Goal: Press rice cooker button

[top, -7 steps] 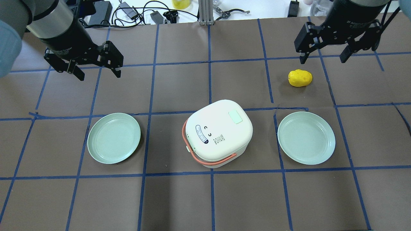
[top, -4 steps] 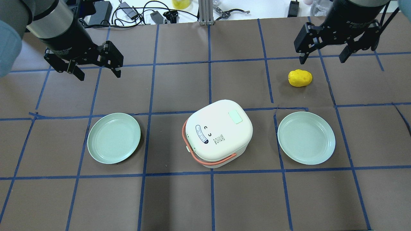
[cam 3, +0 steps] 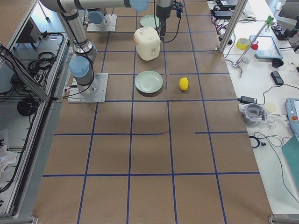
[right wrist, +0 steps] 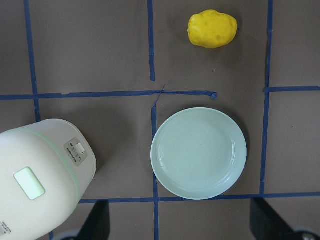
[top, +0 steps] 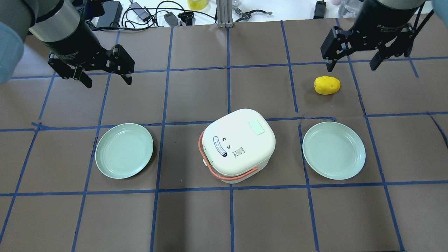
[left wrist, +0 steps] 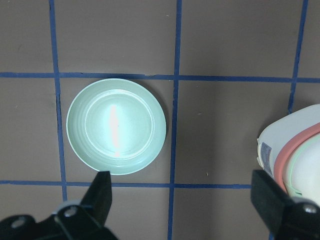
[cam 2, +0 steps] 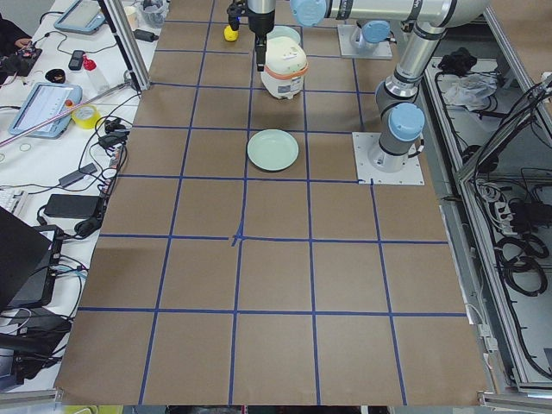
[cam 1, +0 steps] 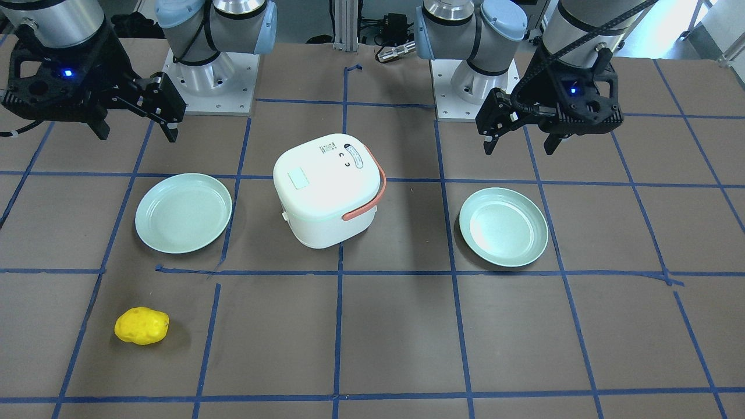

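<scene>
One rice cooker, two green plates, one yellow potato

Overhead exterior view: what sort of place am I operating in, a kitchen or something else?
Most likely a robotics lab workcell, not a kitchen. The table is covered brown and gridded with blue tape, cables and power adapters crowd its far edge, and the rice cooker sits staged between two plates.

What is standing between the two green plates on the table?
The white rice cooker stands between them, touching neither; the overhead view shows it clearly.
</scene>
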Controlling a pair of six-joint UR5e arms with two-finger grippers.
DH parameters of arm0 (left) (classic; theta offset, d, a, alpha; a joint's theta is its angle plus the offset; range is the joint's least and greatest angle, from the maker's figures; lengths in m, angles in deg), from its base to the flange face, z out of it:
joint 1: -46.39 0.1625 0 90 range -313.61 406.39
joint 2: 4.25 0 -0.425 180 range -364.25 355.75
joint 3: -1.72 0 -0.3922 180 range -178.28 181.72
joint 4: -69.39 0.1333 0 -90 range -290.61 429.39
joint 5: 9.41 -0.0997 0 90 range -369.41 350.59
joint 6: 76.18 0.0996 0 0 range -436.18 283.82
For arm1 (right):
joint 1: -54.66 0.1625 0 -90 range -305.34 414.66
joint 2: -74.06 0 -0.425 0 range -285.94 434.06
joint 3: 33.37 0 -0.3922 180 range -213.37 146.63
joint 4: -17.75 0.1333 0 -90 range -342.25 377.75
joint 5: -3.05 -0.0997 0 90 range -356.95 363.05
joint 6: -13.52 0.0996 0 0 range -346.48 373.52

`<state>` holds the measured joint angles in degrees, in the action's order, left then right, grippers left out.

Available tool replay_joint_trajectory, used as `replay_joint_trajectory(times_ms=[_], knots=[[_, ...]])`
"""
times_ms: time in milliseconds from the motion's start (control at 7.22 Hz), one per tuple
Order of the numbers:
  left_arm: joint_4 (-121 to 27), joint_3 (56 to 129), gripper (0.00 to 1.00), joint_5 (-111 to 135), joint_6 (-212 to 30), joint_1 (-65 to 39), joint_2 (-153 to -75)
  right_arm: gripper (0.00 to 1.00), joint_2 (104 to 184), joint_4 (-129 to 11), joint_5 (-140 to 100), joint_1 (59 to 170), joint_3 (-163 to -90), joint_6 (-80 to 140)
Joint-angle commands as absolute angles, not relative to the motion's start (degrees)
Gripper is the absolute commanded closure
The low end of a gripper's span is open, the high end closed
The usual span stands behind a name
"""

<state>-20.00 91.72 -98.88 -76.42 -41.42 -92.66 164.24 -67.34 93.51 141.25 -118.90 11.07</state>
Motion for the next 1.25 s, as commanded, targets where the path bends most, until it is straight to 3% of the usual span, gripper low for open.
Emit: replay_joint_trajectory(times_ms=[0, 554, 692, 1108], knots=[[-20.00, 91.72, 0.00, -98.89, -76.45, -41.42, -92.66, 0.00, 164.33, -66.98, 93.75, 141.40, -118.97, 11.76], [-20.00, 91.72, 0.00, -98.89, -76.36, -41.42, -92.66, 0.00, 164.24, -67.85, 93.14, 141.58, -119.23, 12.03], [-20.00, 91.72, 0.00, -98.89, -76.36, -41.42, -92.66, 0.15, 164.07, -68.47, 92.79, 141.93, -119.32, 11.94], [-20.00, 91.72, 0.00, -98.89, -76.36, -41.42, -92.66, 0.79, 161.97, -69.96, 92.78, 149.90, -119.32, 12.20]])
